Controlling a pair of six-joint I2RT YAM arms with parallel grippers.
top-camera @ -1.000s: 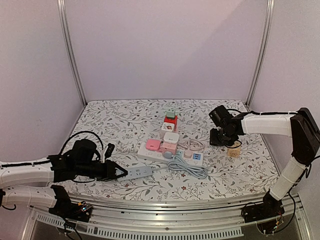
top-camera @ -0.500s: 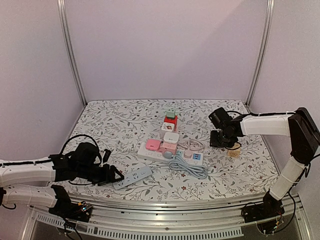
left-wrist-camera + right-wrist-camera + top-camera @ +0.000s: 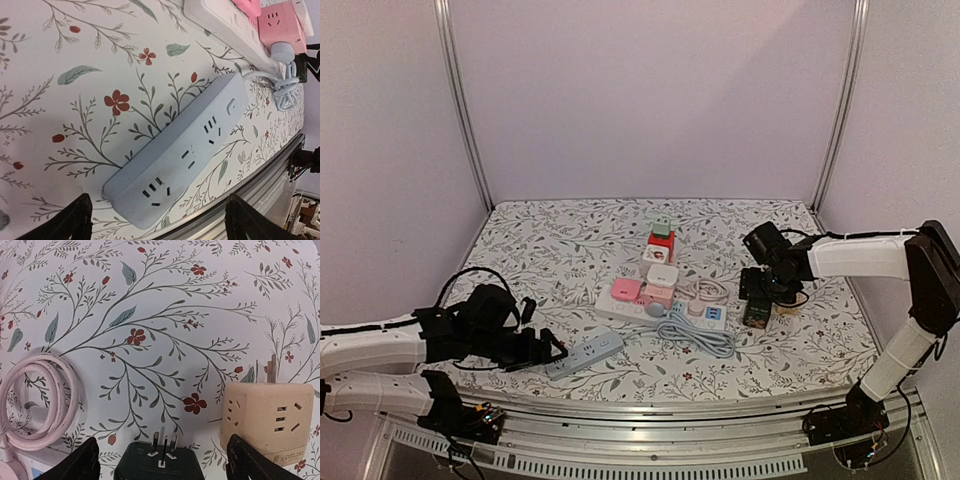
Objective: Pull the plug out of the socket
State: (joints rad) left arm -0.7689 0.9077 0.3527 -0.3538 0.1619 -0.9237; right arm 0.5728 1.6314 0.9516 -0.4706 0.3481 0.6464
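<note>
A pale blue power strip [image 3: 586, 354] [image 3: 185, 150] lies flat near the table's front edge, all its sockets bare. My left gripper [image 3: 551, 352] [image 3: 165, 225] stands open just behind its near end, fingers apart from it. A black plug [image 3: 755, 313] [image 3: 160, 464] lies on its back with three prongs up. It sits between the open fingers of my right gripper [image 3: 758, 298] [image 3: 167, 465], which do not touch it. A beige cube socket [image 3: 267, 415] stands just right of the plug.
At mid-table sit a white strip [image 3: 618, 306], pink adapters [image 3: 658, 295], a red and green cube stack [image 3: 662, 236] and a pale blue cable coil [image 3: 705, 340]. A pink cable coil [image 3: 35, 400] lies left of the plug. The metal front rail [image 3: 260, 200] runs close to the blue strip.
My left gripper has opened, let go of the blue strip and drawn back left. My right gripper has come nearer and opened, and the black plug now rests on the table.
</note>
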